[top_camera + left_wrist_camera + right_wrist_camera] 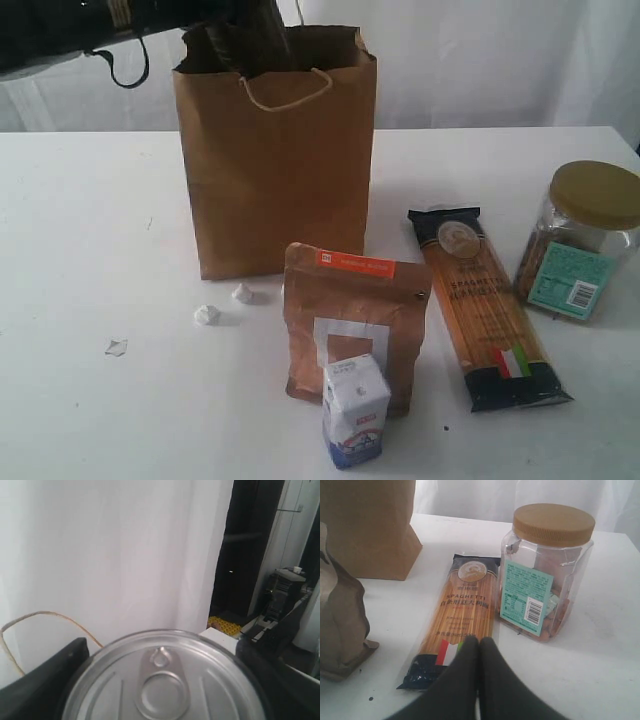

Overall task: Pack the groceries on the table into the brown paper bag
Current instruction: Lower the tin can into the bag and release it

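The dark pull-tab can (pixel 165 680) fills the left wrist view, lid up, with my left gripper (pixel 162 685) shut on it between black fingers (pixel 45 680). In the exterior view the can's lower end dips into the open top of the brown paper bag (pixel 275 170). On the table (pixel 90 250) stand the brown pouch (pixel 350 320), the small carton (pixel 355 410), the spaghetti packet (pixel 488 305) and the gold-lidded jar (pixel 580 240). My right gripper (pixel 480 642) is shut and empty, short of the near end of the spaghetti packet (pixel 462 610). The yellow-grain bottle is out of view.
Two white crumpled scraps (pixel 207 315) lie left of the pouch. The bag's pale cord handle (pixel 45 615) shows beside the can. The jar (pixel 545 580) stands right beside the spaghetti; the pouch (pixel 340 615) and the bag (pixel 370 525) are on its other side.
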Controlling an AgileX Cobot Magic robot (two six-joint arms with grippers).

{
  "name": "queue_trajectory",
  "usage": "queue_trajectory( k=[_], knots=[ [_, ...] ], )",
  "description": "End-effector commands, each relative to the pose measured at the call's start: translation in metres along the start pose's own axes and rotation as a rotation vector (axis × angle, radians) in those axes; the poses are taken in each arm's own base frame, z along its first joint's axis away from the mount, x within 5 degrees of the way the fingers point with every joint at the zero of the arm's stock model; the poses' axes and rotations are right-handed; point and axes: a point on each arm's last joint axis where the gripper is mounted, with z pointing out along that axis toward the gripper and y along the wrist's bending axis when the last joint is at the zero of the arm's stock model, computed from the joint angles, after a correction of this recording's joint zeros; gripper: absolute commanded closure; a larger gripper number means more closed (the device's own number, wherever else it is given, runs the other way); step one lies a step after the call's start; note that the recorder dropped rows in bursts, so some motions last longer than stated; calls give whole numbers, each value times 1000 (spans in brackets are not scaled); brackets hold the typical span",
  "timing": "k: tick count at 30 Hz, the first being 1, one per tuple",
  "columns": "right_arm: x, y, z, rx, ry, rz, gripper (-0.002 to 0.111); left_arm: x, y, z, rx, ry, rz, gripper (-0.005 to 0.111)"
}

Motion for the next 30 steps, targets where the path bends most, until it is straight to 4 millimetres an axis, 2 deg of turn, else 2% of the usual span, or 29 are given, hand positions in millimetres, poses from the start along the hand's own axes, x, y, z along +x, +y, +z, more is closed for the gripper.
queue_trajectory(
  k=[1,7,16,27,30],
  knots=[
    [2,0,1,0,2,-1,108,-9,-17,5,13,-10,41,107],
    [2,0,1,0,2,-1,108,7,-27,17,5,69,83,107],
    [2,0,1,0,2,-1,108,31,-21,27,1,123,63,107],
    [2,0,1,0,2,-1,108,33,-33,32,17,125,108,107],
    [2,0,1,0,2,-1,108,27,-36,33,36,109,135,96]
  ],
)
